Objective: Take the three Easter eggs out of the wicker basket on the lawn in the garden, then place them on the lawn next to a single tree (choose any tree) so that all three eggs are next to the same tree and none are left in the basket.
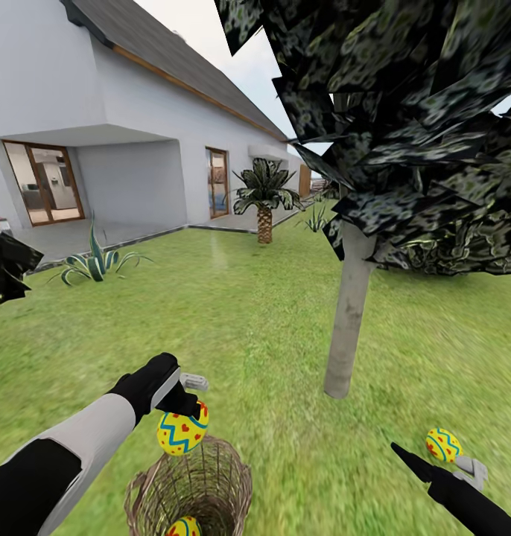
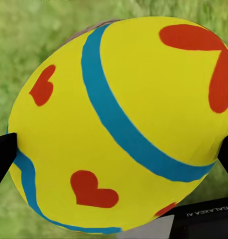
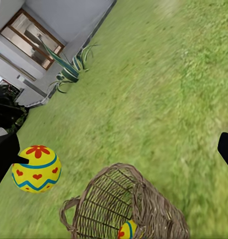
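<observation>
While the left hand [image 1: 187, 402] grips one Easter egg [image 1: 182, 432] just above the far rim of the wicker basket [image 1: 211, 476], the sensible course, as I judge it, is to carry that egg right and away toward the tree [image 1: 349, 320], keeping it level and the grip steady, then lower it onto the grass close to the trunk before opening.

The lawn [image 1: 248, 313] is short, mottled green turf running out to the white house [image 1: 121, 112]. The tree has a thin, straight, pale grey trunk under a dense crown of dark, angular leaves. The basket is tan woven wicker, round and bucket-shaped, with an open weave and loop handles; a second egg [image 1: 183, 527] lies inside it.

The right hand [image 1: 434, 465], at the near right, looks spread, though I cannot tell for sure, and a third egg [image 1: 442, 444] sits just beside it; whether that egg rests on the grass is unclear. Each egg is smooth, glossy yellow with blue bands and red hearts, so likely slippery.
</observation>
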Available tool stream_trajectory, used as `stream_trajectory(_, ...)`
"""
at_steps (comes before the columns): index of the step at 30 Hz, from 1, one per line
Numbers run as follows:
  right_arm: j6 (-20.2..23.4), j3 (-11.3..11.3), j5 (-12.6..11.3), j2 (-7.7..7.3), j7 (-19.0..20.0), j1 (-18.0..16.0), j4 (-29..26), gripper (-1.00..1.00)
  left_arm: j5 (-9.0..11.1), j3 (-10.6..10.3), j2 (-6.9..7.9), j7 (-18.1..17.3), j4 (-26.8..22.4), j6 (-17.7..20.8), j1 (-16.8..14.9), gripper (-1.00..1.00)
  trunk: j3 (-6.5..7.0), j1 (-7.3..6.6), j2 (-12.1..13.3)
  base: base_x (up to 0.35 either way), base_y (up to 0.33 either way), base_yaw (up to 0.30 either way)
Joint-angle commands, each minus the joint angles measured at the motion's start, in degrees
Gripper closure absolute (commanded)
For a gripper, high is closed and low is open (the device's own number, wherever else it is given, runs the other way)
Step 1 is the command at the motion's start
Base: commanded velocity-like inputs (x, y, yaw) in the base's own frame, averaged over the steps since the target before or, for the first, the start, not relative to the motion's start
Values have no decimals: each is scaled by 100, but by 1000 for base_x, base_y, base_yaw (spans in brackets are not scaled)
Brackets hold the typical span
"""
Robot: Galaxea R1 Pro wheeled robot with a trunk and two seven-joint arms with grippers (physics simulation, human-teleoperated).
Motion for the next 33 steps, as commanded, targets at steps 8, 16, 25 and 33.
stream_trajectory(8, 37, 58, -33, 1, -7, 0, 3, -100, -2, -40, 7, -36, -8, 14, -4, 100, 139, -176, 319, 0, 0, 0)
stream_trajectory(16, 12, 83, -33, 2, -2, 0, 5, -100, -2, -40, 7, -28, -8, 14, -4, 100, 283, -352, 640, 0, 0, 0)
stream_trajectory(25, 13, 81, -70, 2, -3, 0, 6, -100, -2, -48, 7, -27, -8, 14, -4, 100, 452, -550, 1001, 0, 0, -28)
stream_trajectory(33, 13, 83, -74, 2, -3, 0, 6, -100, -6, -49, 1, -27, -8, 10, -4, 100, 644, -725, 1322, 0, 0, -197)
